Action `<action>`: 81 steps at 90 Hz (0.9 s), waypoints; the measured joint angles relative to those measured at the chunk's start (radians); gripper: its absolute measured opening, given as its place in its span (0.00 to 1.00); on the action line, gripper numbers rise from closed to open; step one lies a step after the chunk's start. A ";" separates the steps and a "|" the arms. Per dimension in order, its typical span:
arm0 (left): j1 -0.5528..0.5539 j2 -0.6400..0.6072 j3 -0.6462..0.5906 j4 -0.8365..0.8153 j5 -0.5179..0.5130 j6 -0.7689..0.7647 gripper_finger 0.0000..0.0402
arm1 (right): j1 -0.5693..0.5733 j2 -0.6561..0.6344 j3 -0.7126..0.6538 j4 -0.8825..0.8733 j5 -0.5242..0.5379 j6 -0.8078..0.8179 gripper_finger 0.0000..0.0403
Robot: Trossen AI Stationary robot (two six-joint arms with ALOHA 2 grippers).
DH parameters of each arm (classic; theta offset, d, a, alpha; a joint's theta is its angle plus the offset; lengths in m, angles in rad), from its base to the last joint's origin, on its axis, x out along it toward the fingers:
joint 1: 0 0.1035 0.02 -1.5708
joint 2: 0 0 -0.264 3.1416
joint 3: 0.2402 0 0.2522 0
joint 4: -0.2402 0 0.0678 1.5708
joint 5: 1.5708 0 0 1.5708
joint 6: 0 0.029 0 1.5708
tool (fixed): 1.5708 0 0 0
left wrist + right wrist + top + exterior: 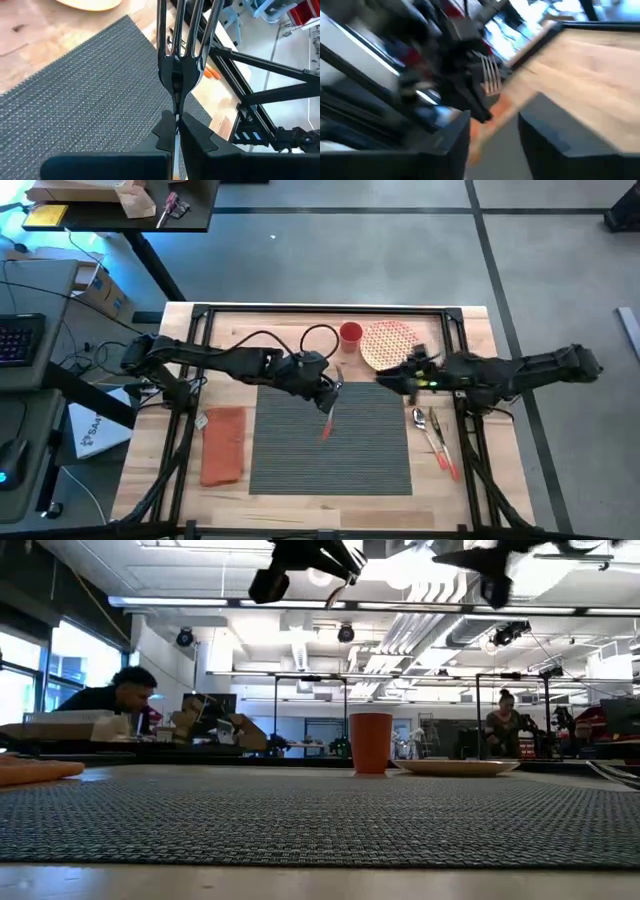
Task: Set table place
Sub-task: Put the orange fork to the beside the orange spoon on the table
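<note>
Grey ribbed place (300, 445), orange napkin (223, 444)

Dark grey ribbed placemat (330, 442) lies flat on light-wood table (300, 515).

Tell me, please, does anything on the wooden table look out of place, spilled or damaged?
Nothing looks spilled or damaged. The dark grey ribbed placemat lies square on the light-wood table, and the red cup stands upright. The left gripper holds a metal fork above the mat.
</note>
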 joint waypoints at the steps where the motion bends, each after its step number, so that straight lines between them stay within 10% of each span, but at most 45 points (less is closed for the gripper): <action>1: 0.001 0.000 0.000 0.000 0.000 0.003 0.00 | 0.000 0.018 0.020 -0.015 0.006 -0.006 0.47; 39: -0.007 -0.001 0.000 0.002 -0.001 0.055 0.00 | -0.012 0.435 0.516 -0.455 0.096 -0.153 0.50; 67: -0.013 -0.001 0.000 -0.007 -0.012 0.073 0.00 | -0.016 0.461 0.531 -0.469 0.052 -0.135 0.06; 81: -0.013 -0.001 0.000 -0.020 0.002 0.133 0.04 | -0.033 0.460 0.532 -0.537 0.027 -0.119 0.01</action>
